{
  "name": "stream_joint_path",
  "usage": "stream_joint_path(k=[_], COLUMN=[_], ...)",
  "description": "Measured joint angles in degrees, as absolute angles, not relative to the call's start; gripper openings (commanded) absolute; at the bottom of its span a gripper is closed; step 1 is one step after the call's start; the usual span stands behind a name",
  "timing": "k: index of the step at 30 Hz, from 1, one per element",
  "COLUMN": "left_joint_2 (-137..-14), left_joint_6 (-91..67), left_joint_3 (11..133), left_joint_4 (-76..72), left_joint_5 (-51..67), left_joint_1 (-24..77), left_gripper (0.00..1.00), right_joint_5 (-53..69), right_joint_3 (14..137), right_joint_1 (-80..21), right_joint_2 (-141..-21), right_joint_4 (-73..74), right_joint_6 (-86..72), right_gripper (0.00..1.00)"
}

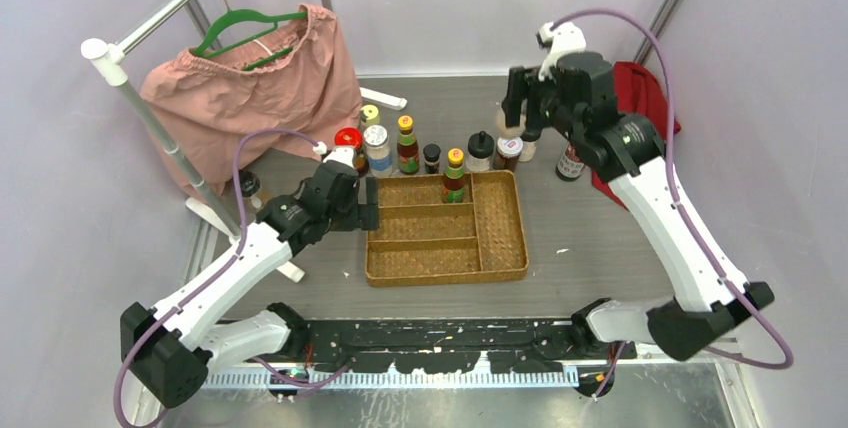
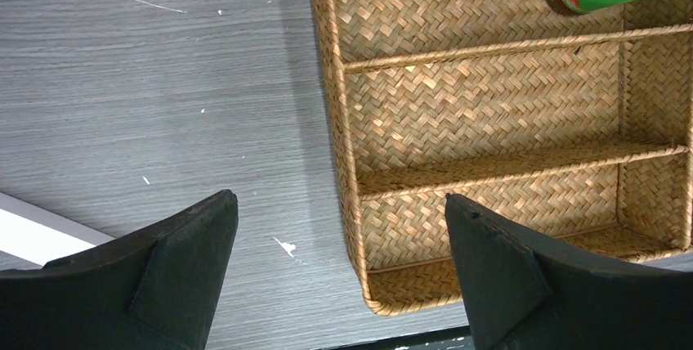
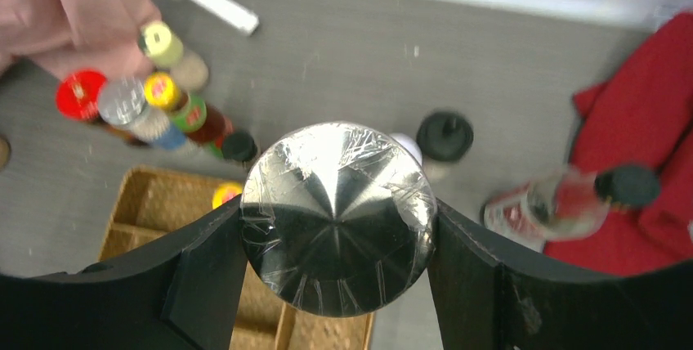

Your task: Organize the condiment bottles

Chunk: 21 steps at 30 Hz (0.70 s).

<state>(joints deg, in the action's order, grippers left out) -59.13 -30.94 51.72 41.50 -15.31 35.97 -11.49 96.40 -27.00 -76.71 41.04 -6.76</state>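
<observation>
Grey tabletop [image 1: 600, 248] all round, and the woven tray [image 1: 516, 238] sits at its middle, so take every place from that. Nearest us, the left gripper [image 2: 339, 211] hangs over the tray's left rim, fingers spread wide and nothing between them. Inside the tray only the far compartment has a tenant: one yellow-capped bottle [image 1: 454, 176], standing upright. The nearer slots show bare weave. Just beyond the tray's far edge runs the row of bottles [image 1: 405, 143], caps up.

Now the one that matters. Past the tray's far right corner, the right gripper [image 3: 339, 231] is pinching a silver-lidded shaker [image 3: 339, 195], one finger on each flank. Its long axis leans well off vertical, and the wrist camera looks at the lid. From that pincer the tray lies toward the near left, so I'd say the right arm owns this carry.

Hard to read: the lid hides the shaker's body and the wrist covers it from above, though its base is clearly off the table. Further right of the tray, a black-capped bottle [image 3: 564, 203] by the red cloth [image 3: 646, 121] is a blur.
</observation>
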Motion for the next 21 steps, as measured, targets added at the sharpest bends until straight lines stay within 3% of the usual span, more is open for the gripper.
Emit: stream_joint_path(k=[10, 21], left_joint_2=[-62.7, -63.2], left_joint_6=[-30.1, -29.6], left_joint_3=[53.9, 54.3], left_joint_4=[40.1, 39.7], left_joint_5=[-14.7, -14.5], left_joint_1=[36.0, 36.0], left_gripper=[0.98, 0.98], right_joint_5=[-11.4, -10.8], right_joint_3=[71.7, 64.3], right_joint_1=[-28.2, -30.8], right_joint_2=[-67.6, -70.5], right_joint_4=[40.4, 31.5], right_joint_6=[-11.4, -13.5], right_gripper=[0.5, 0.5])
